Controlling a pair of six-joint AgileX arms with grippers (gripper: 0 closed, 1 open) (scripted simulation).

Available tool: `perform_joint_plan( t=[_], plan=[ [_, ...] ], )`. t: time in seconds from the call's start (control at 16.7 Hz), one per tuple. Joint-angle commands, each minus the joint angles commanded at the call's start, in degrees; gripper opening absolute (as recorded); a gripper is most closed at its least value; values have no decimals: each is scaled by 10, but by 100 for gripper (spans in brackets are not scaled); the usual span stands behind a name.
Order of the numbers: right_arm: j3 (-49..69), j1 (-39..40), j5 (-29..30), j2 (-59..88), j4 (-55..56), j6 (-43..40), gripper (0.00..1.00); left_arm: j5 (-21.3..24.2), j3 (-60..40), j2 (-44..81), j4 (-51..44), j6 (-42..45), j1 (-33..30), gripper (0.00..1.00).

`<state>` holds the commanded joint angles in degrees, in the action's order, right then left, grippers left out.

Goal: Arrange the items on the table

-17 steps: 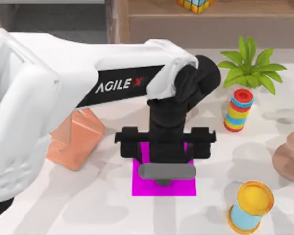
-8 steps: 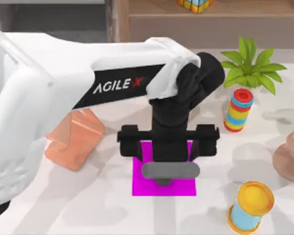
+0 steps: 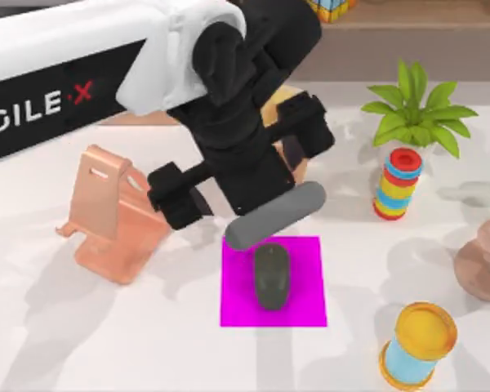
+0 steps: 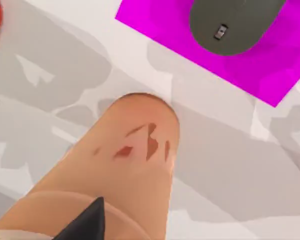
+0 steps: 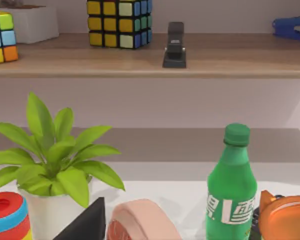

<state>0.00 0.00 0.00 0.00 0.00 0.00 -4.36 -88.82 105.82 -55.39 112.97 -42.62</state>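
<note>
— Where is the mouse point(image 3: 271, 277)?
— Flat on the pink pad point(image 3: 302, 306), on the table point(image 3: 147, 343) — just below the left claw point(image 3: 243, 194).
— Is the claw holding it?
— No. It hangs above, holding nothing. I cannot tell how its fingers are set.
— What else is near?
— A peach stand point(image 3: 114, 216) beside the claw.

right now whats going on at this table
The left arm is working over the middle of the table. The dark grey mouse lies on the magenta pad with nothing touching it, and the left tool is raised above and behind it, beside the peach phone stand. The ring stack, potted plant and yellow-and-blue spool stand to the right.
</note>
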Motion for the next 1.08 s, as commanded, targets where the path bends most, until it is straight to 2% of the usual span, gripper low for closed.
perform_joint_plan(
  t=[0.18, 0.36, 0.78, 0.96, 1.08],
  plan=[
    [0, 0, 0, 0, 0, 0, 100, 3, 46, -85, -8, -123, 97, 100],
    [0, 0, 0, 0, 0, 0, 100, 10, 109, -138, -19, -257, 227, 100],
    [0, 0, 0, 0, 0, 0, 100, 31, 279, -151, -21, -539, 534, 100],
    [0, 0, 0, 0, 0, 0, 100, 38, 315, -151, -5, -621, 626, 100],
    [0, 0, 0, 0, 0, 0, 100, 42, 328, -149, 3, -652, 660, 100]
  ],
)
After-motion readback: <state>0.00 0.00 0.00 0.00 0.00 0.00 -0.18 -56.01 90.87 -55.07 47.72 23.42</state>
